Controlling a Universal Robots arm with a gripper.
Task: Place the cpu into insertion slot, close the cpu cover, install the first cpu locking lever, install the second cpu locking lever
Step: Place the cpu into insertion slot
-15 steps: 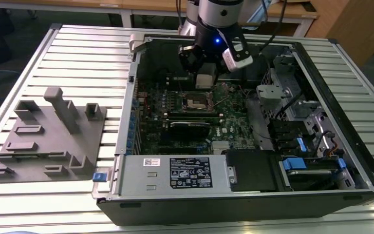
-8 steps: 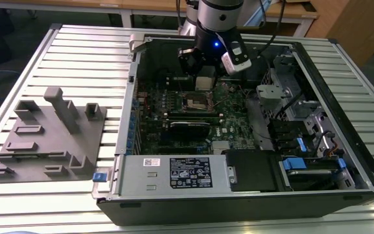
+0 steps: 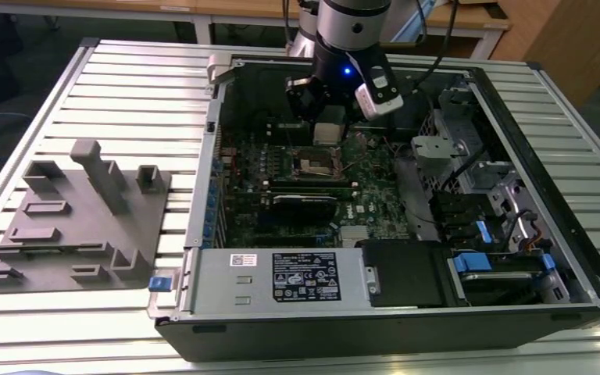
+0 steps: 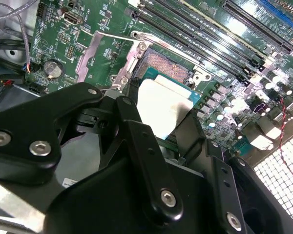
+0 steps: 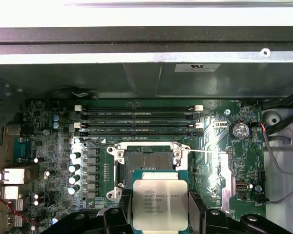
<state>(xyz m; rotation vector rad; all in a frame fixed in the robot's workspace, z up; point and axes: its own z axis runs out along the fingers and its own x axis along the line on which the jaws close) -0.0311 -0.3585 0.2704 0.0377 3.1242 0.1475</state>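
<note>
Your hand (image 5: 159, 220) is clenched on the cpu (image 5: 159, 202), one black finger (image 5: 118, 214) on each of two opposite edges, pale metal top facing up. In the first wrist view that top carries several lines of small dark print. The cpu hangs over one edge of the insertion slot (image 5: 146, 158) and is not seated: the slot's dark centre is uncovered in both wrist views. The cpu cover (image 4: 128, 61) lies swung open beside the slot, flat over the green board (image 5: 49, 146). Just past the slot run the long black memory slots (image 5: 139, 122), and a coin battery (image 5: 240, 130) sits near their end. Farther out, in the exterior view, the computer case (image 3: 208, 156) walls in the board on all sides, and a white label (image 3: 302, 275) with black print marks its metal box. Outside the case, on the exterior view's left, a grey fixture (image 3: 81, 226) rests on the slatted counter (image 3: 123, 86).
</note>
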